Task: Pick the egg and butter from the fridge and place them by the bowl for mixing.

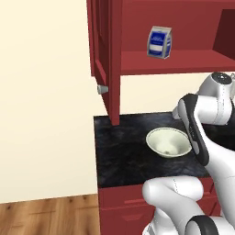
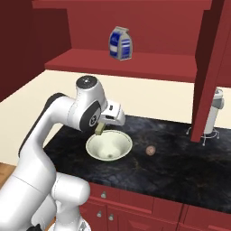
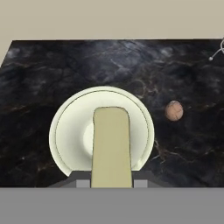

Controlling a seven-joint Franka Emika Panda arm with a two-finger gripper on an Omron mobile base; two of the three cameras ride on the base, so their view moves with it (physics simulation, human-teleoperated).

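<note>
The gripper (image 2: 99,131) hangs over the near rim of the bowl (image 2: 108,146), its fingers closed tight on a pale yellowish stick of butter (image 3: 111,146) that juts out past the fingertips and, from the hand view, lies across the bowl's greenish inside. The butter is up in the air, clear of the bowl and of the counter (image 2: 180,167). The bowl stands upright on the dark marbled counter, toward its left end and not far from the front edge. Just beside it on the right, apart from its rim, the egg (image 2: 150,150) rests on the counter — a small pinkish-tan ball, roughly level with the bowl's middle. Farther right, near the back of the counter, a white and grey stand (image 2: 213,118) with thin wire feet sits partly behind a dark red cupboard door (image 2: 208,72) that hangs open. Behind everything runs a cream wall, and above it a dark red shelf (image 2: 122,64) carries a blue and white carton (image 2: 120,43), upright and well above the bowl.
</note>
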